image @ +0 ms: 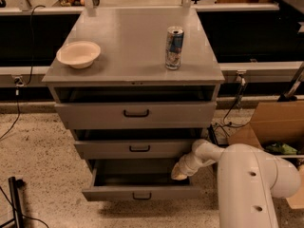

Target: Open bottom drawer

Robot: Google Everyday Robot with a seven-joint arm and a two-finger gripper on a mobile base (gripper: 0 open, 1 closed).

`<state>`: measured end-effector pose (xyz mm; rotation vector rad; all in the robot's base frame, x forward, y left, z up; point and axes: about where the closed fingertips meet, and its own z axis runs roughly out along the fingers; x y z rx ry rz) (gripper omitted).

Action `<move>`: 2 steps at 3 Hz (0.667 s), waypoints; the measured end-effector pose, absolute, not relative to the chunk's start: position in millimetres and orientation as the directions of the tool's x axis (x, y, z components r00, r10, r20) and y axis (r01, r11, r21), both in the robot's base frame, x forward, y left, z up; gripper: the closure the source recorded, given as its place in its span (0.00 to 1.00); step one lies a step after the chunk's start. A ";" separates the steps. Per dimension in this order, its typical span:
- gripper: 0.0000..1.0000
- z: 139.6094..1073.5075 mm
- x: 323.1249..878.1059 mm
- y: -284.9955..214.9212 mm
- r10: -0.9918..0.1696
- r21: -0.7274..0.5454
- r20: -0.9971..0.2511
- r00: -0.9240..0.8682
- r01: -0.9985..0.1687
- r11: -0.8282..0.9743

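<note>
Our pale, cream-tipped gripper (179, 173) sits at the right end of the bottom drawer (109, 193), the lowest flat-fronted grey drawer of the grey metal cabinet (133, 70). It reaches into the open cavity just behind the front panel, well to the right of the small black bar handle (142, 196). The gripper is nearly closed and still closing.

The drawer stands out further than the two above it, with its plain grey inside showing, so we judge the opening to be well along. Because our contact is off-centre, the pull should run straight along the slides so the drawer does not twist and bind. We should stay low under the middle grey drawer (137, 148). We should also ease off near the stop, so the blue-and-silver drink can (174, 47) and cream bowl (78, 54) on top are not shaken.
</note>
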<state>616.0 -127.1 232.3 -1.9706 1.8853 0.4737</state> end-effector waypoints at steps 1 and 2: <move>1.00 231.3 615.3 -126.1 -0.874 -0.032 -0.484 0.046 -0.999 -0.035; 1.00 222.0 607.1 -113.8 -0.879 -0.020 -0.475 0.036 -0.999 -0.030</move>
